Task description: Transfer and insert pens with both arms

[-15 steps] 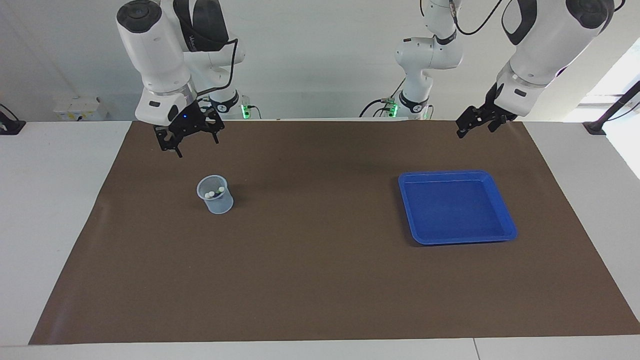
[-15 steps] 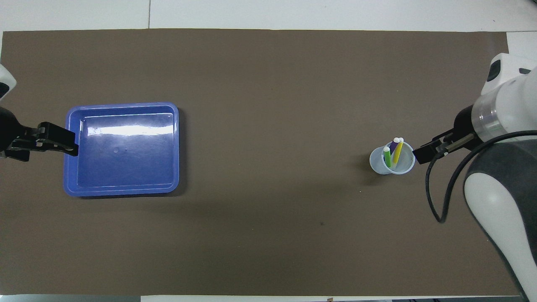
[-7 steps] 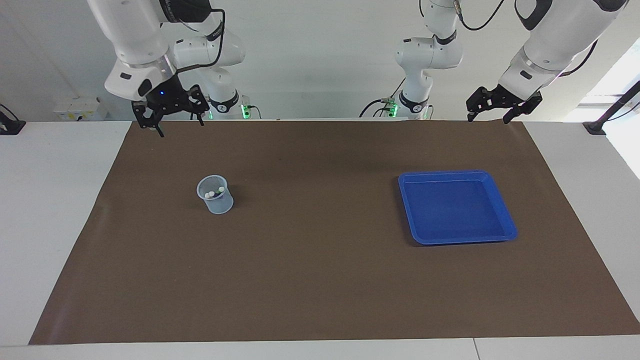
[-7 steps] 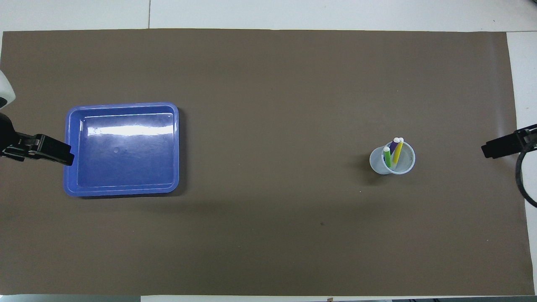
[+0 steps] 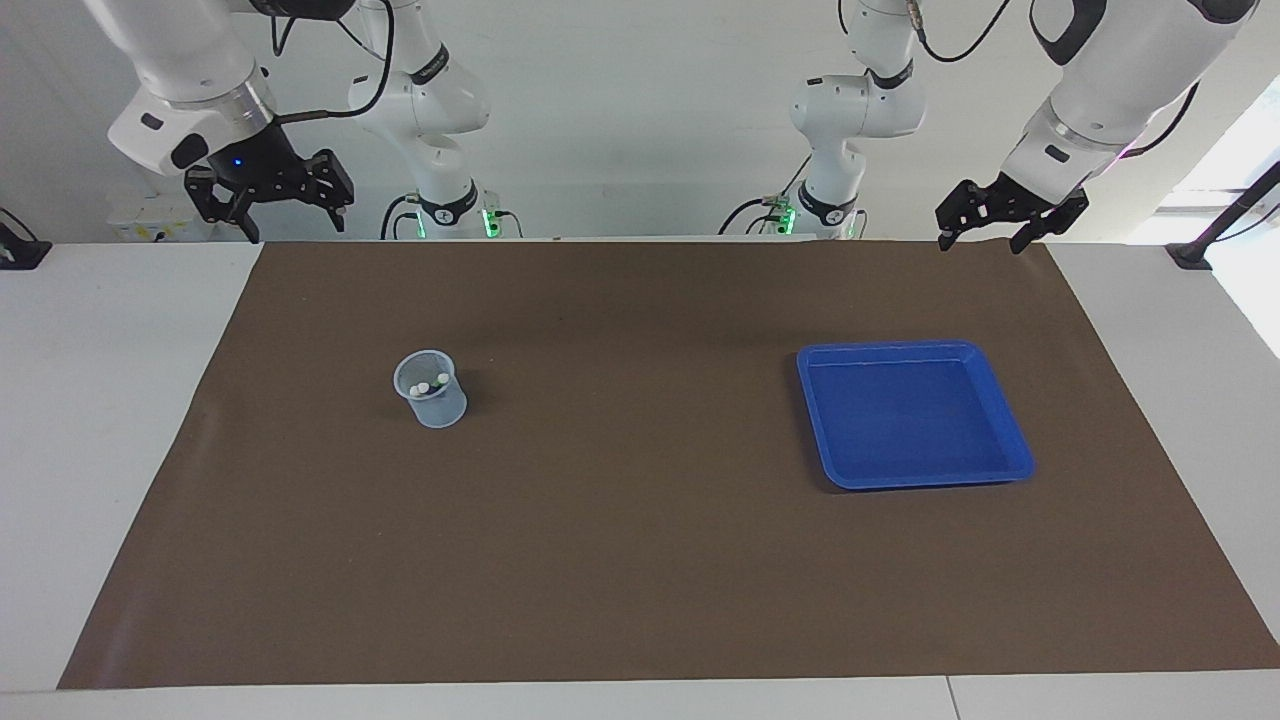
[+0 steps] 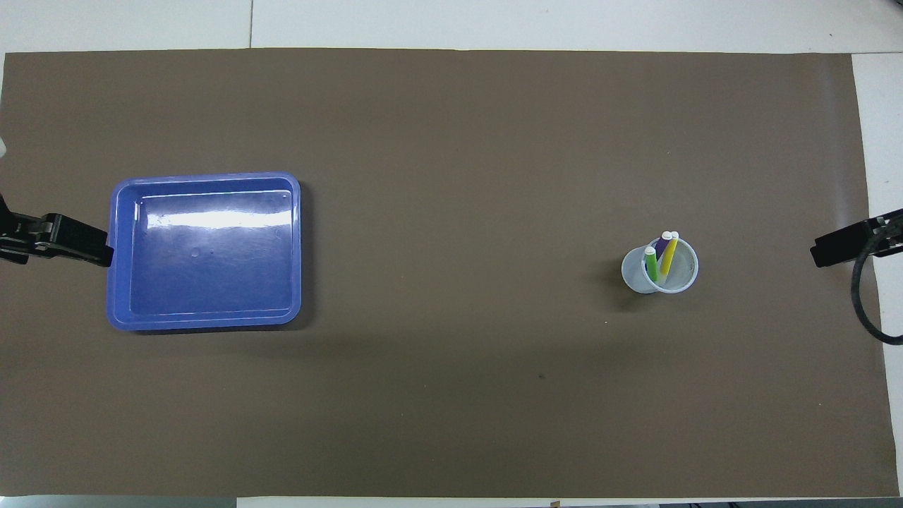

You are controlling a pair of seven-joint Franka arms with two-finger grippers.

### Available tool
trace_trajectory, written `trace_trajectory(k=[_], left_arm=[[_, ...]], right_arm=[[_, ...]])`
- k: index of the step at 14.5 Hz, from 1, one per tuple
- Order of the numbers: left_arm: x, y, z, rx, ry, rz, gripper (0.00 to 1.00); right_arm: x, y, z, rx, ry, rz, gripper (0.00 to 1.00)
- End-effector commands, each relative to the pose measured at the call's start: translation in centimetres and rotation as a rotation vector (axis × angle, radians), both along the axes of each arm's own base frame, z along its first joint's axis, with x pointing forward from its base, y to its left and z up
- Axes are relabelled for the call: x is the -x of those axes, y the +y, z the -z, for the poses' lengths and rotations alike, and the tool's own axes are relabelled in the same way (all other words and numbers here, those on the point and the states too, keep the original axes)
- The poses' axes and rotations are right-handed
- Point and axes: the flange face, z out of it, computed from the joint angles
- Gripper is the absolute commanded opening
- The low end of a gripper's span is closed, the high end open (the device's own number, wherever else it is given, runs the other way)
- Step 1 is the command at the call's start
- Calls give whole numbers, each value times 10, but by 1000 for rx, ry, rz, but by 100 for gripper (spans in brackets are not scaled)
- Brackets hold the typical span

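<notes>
Pens in cup, both jaws released.
Pens [image 6: 660, 258] stood in the clear cup [image 5: 431, 389]; right gripper [image 5: 270, 196] and left gripper [image 5: 1010, 213] hung empty at the mat's robot-side corners, well apart from them.

A brown mat [image 5: 640, 560] covers a white table [image 5: 100, 420]. A blue tray [image 5: 1008, 470] lies toward the left arm's end; a clear cup [image 5: 440, 410] stands toward the right arm's end.

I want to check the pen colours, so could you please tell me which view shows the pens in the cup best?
The overhead view: the green pen, yellow pen and purple pen lean in the cup, their shafts visible. The facing view shows only their pale tips inside the rim.
</notes>
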Motion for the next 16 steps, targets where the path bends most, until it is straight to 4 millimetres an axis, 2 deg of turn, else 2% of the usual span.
trace_trajectory(k=[1,5,7,16], left_arm=[[-6,-1,0,-26,-17,-10,100],[-8,-2,1,-17,-10,-11,100],[-8,-4,3,-18,-4,-8,100],[-5,3,-2,-16,-15,-20,100]], right_arm=[[6,1,2,19,-14,45,100],[2,-9,3,8,-36,76,100],[1,-4,4,10,-34,73,100],[0,-7,6,1,-36,97,100]])
